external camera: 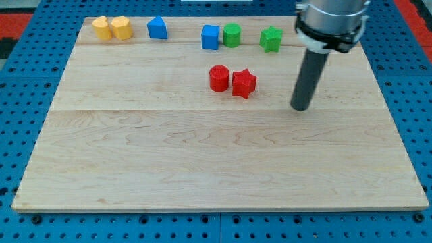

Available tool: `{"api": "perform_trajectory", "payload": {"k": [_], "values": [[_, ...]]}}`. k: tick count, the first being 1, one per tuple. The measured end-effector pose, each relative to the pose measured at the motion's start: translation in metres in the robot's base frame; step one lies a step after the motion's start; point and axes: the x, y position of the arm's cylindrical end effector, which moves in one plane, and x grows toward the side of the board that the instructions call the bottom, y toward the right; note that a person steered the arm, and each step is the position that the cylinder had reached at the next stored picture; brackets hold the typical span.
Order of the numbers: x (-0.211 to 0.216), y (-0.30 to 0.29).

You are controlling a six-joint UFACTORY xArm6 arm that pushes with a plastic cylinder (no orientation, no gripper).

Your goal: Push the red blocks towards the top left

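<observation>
A red cylinder (219, 78) and a red star (244, 84) sit side by side, touching, a little above the middle of the wooden board (202, 169). My tip (301, 106) rests on the board to the right of the red star, about a block's width and a half away and slightly lower in the view. The dark rod rises from it up to the arm at the view's top right.
Along the board's top edge stand a yellow block (102, 28) and a second yellow block (121, 28) touching, a blue block (157, 28), a blue cube (210, 36), a green cylinder (232, 34) and a green star (271, 38).
</observation>
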Motion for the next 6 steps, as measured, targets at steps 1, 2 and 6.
{"api": "perform_trajectory", "payload": {"k": [1,2,6], "values": [[-0.006,-0.024],[-0.023,-0.047],[-0.061,-0.058]]}}
